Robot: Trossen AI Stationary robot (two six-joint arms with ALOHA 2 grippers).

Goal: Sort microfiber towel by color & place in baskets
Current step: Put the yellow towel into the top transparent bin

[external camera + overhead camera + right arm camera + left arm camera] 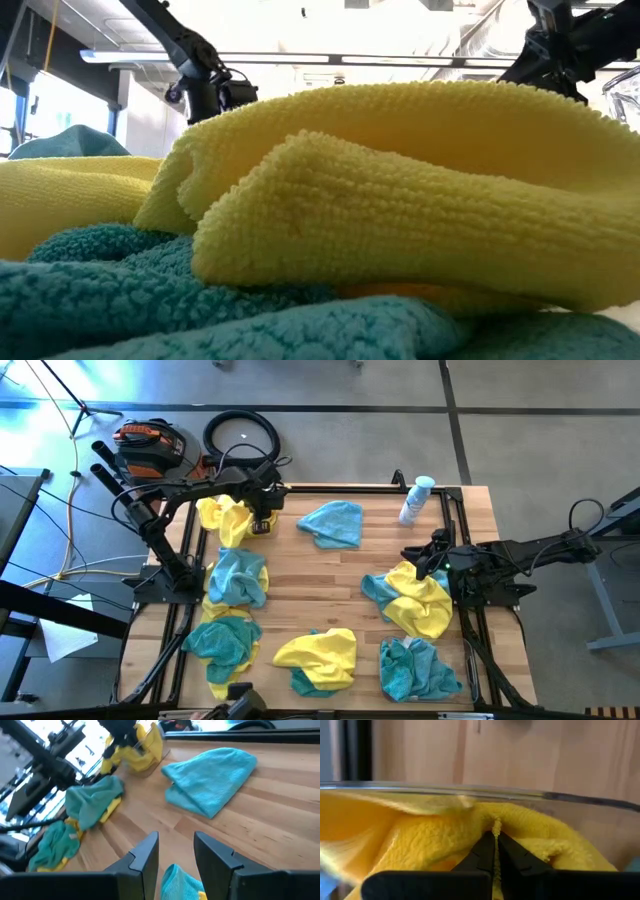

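From above, the left pincer grips a fuzzy bright yellow towel at the worktop's far left. Its wrist view shows fingers pinched shut on cloth inside a clear plastic basket; snagged fibres could drag it out. The right pincer hangs open, empty, at the right.

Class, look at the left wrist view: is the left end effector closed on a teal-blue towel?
No, the left end effector is pinched shut on a fold of yellow towel, just behind the clear basket's rim.
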